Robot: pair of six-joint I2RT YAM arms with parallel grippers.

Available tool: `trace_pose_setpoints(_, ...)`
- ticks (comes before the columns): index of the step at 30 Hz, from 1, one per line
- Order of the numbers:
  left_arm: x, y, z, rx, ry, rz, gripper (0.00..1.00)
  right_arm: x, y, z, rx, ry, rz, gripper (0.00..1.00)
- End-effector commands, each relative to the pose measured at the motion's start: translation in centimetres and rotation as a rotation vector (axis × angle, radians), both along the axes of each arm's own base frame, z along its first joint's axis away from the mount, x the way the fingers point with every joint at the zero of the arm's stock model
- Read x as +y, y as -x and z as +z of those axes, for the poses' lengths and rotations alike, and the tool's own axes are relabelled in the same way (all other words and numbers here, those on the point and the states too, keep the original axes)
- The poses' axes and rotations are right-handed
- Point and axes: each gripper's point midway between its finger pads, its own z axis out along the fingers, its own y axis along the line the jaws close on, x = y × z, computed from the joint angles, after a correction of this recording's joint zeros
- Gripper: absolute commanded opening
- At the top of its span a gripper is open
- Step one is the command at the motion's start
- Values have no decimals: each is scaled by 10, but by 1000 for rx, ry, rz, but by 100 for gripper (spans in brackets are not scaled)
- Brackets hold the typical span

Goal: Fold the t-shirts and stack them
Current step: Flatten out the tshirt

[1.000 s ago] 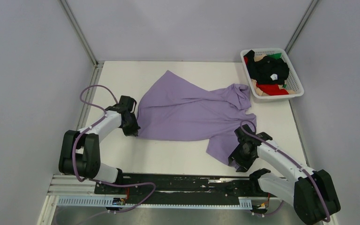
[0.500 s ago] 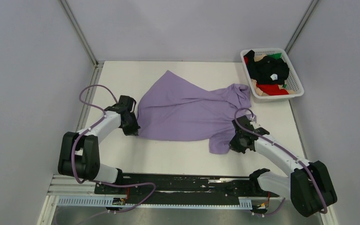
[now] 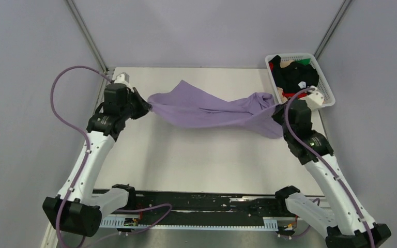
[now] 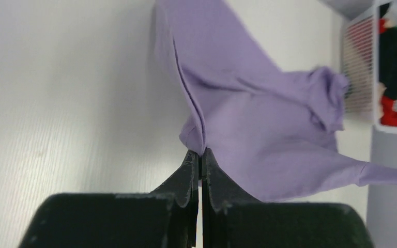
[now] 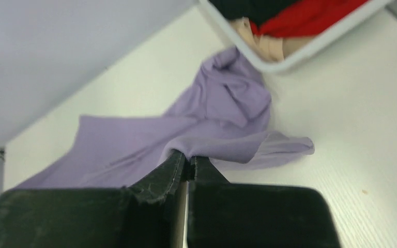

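I see the lavender t-shirt [image 3: 207, 111] strung crosswise over the far half of the worktop. One end is pinched in the left tool [image 4: 200, 155] and the other in the right tool [image 5: 187, 163], with its middle sagging in loose folds. At the far right corner, the black t-shirt [image 3: 294, 77], red t-shirt [image 5: 310, 15], beige t-shirt [image 5: 261, 44] and green t-shirt [image 3: 304, 61] lie crumpled together in the basket [image 3: 289, 56].

So the right gripper [image 5: 187, 161] has the lavender t-shirt [image 5: 222, 111] pinched tight. Shirt's bunched just beside the white basket [image 5: 289, 58].
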Motion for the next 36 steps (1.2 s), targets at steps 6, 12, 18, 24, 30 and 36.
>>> trace_pose_setpoints(6, -2, 8, 191, -495, 123, -1, 0, -49, 53, 228, -690, 79, -77, 0)
trace_pose_setpoints(12, 13, 59, 300, -786, 113, 7, 0, -46, 91, 326, -860, 180, 29, 0)
trace_pose_setpoints(18, 32, 113, 355, -935, 71, 39, 0, -36, 125, 394, -978, 271, 146, 0)
trace_pose_setpoints(24, 46, 171, 385, -1047, 57, 51, 0, -23, 184, 436, -1138, 284, 302, 0)
trace_pose_setpoints(30, 50, 212, 400, -1130, 73, 38, 0, -15, 216, 455, -1213, 301, 387, 0)
trace_pose_setpoints(36, 52, 202, 394, -1095, 54, 53, 0, -16, 190, 451, -1158, 339, 347, 0)
